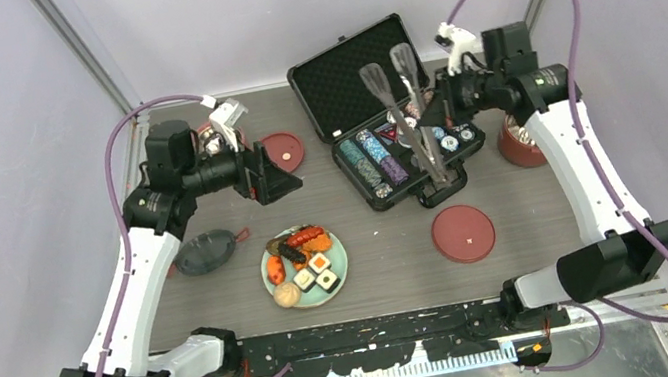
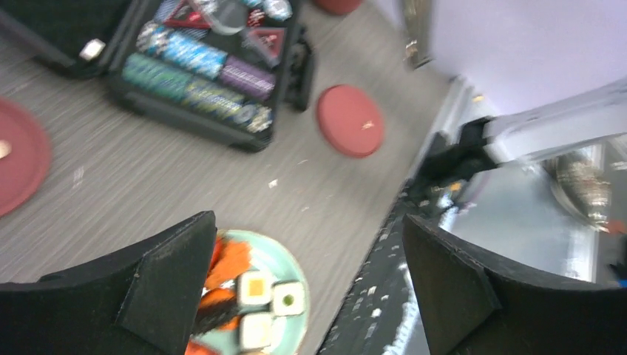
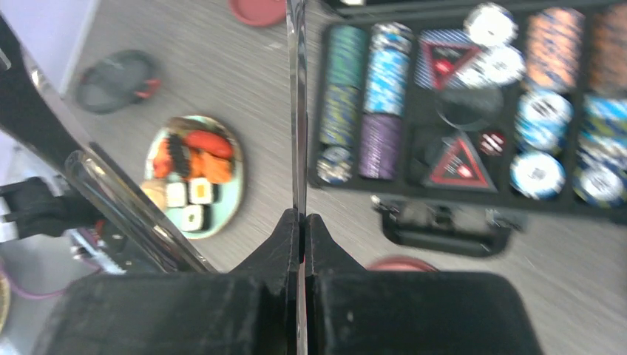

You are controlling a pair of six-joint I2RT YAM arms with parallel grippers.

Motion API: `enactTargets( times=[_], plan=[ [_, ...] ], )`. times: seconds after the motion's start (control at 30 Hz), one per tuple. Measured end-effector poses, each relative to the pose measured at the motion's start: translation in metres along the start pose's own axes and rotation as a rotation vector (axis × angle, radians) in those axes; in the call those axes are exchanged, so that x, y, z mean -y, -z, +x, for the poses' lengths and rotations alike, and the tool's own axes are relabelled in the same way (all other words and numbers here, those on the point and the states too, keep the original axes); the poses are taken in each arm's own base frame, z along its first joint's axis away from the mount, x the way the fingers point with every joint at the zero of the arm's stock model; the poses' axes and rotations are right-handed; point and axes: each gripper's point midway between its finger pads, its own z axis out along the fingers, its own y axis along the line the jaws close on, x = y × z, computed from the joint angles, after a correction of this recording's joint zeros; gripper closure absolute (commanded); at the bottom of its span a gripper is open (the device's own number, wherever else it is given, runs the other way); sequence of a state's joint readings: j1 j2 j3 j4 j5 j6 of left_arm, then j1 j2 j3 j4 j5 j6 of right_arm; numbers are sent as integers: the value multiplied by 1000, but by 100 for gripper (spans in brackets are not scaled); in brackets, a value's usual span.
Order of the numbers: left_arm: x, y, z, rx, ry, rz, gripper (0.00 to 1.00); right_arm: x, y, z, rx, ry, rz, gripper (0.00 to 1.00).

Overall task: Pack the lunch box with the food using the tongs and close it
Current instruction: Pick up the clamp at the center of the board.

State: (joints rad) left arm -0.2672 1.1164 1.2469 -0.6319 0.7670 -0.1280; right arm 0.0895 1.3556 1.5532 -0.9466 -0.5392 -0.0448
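Silver tongs [image 1: 410,106] are pinched in the right tool [image 3: 303,222], over the poker case [image 1: 334,87]. Food [image 1: 304,259] sits on the green plate [image 1: 340,266] toward eight o'clock, a lunch box [image 1: 517,144] to its left. The left tool [image 2: 308,218] gapes wide, empty. The step looks like fetching food; next, the tongs must go to the left tool.

Fixed overview from above and behind; two nearer wrist views downward, sharing plate [image 2: 279,257] and case [image 1: 340,91].

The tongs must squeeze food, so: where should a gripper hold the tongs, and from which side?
Probably around both arms of the tongs, about mid-length, coming at the V they form from its flat side, one jaw outside each arm. The right gripper pinches only one arm; the other splays free.
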Motion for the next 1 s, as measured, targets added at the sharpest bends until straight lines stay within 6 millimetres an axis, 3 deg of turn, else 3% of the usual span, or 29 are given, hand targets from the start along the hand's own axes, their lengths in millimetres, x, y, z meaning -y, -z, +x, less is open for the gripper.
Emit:
enactTargets(
  times=[0.2,0.37,0.6,0.83,1.0],
  plan=[
    [36,-9,-44,121,125,233,1,-67,-30,-29,41,-34,-215,99],
    [46,-18,-80,257,254,381,8,-112,-49,-42,54,-103,-359,100],
    [61,-14,-106,332,294,484,17,-172,-50,-50,55,-131,-530,100],
    [77,-13,-108,331,280,532,34,-193,-58,-43,8,-158,-591,100],
    [80,-14,-108,329,278,539,57,-200,-65,-36,-25,-174,-610,100]
  ],
)
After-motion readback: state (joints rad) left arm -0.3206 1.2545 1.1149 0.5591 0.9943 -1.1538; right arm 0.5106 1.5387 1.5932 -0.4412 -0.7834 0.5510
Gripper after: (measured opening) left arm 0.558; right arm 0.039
